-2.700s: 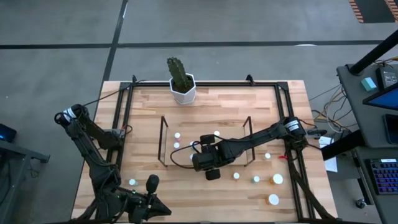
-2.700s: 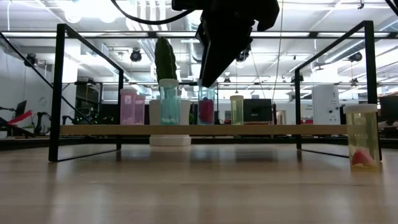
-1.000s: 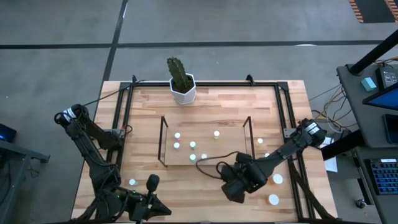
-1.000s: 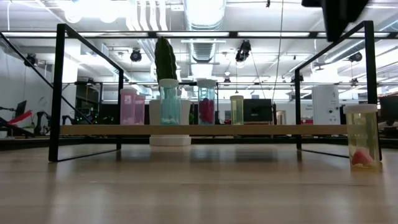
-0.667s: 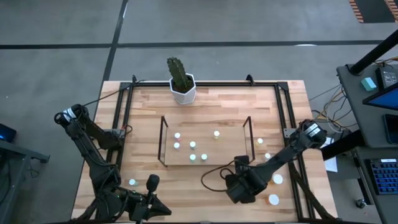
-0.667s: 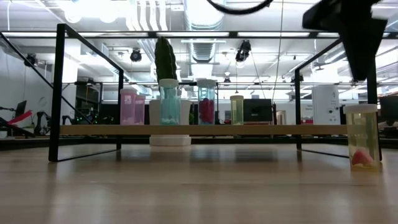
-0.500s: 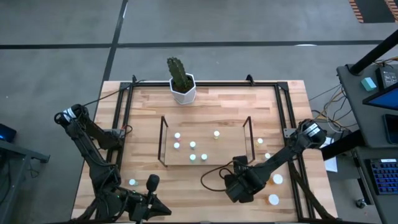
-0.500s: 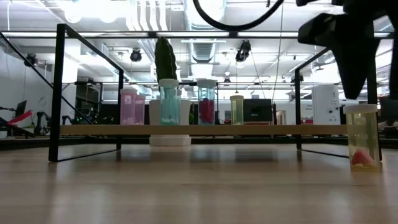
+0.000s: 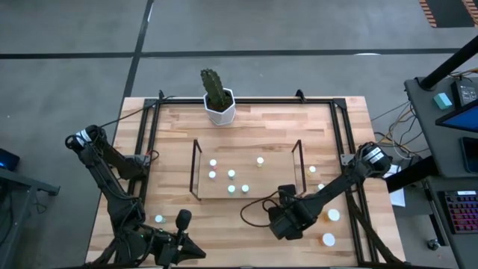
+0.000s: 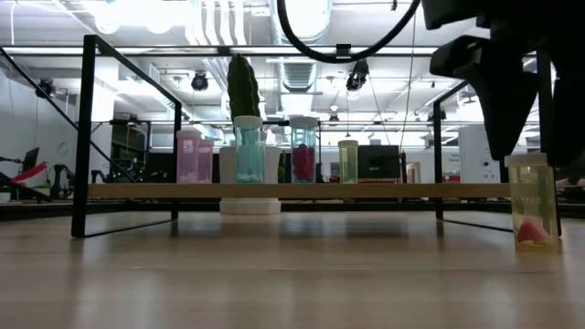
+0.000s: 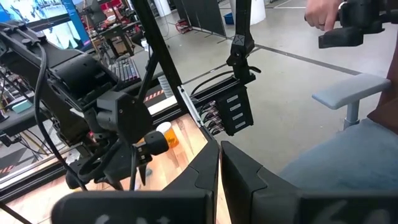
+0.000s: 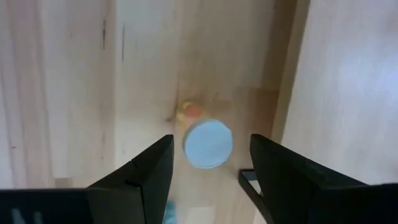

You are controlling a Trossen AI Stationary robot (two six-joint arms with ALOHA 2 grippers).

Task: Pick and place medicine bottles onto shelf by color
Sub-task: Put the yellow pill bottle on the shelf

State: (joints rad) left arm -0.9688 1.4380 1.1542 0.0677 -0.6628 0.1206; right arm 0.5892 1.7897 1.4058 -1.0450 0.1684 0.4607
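Note:
My right gripper (image 9: pixel 287 223) hangs open near the table's front right, pointing down over a yellowish medicine bottle (image 10: pixel 533 199) with pink contents. The bottle stands upright on the table. Its white cap (image 12: pixel 208 144) lies between the two fingers (image 12: pixel 146 171) with a gap on each side, and the high view hides it under the gripper. The shelf (image 9: pixel 200 196) stands mid-table with several bottles (image 10: pixel 249 151) on its base. My left gripper (image 9: pixel 181 224) waits shut at the near left.
More bottles stand loose on the table at the right (image 9: pixel 333 215) (image 9: pixel 328 239) (image 9: pixel 311 170), and one at the near left (image 9: pixel 159 219). A cactus in a white pot (image 9: pixel 219 104) sits at the far edge. A black frame (image 9: pixel 340 142) edges the table.
My right gripper has come down over the yellowish bottle at the near right and rolled about its pointing line. Its fingertips now stand about level with the cap. It has opened wider.

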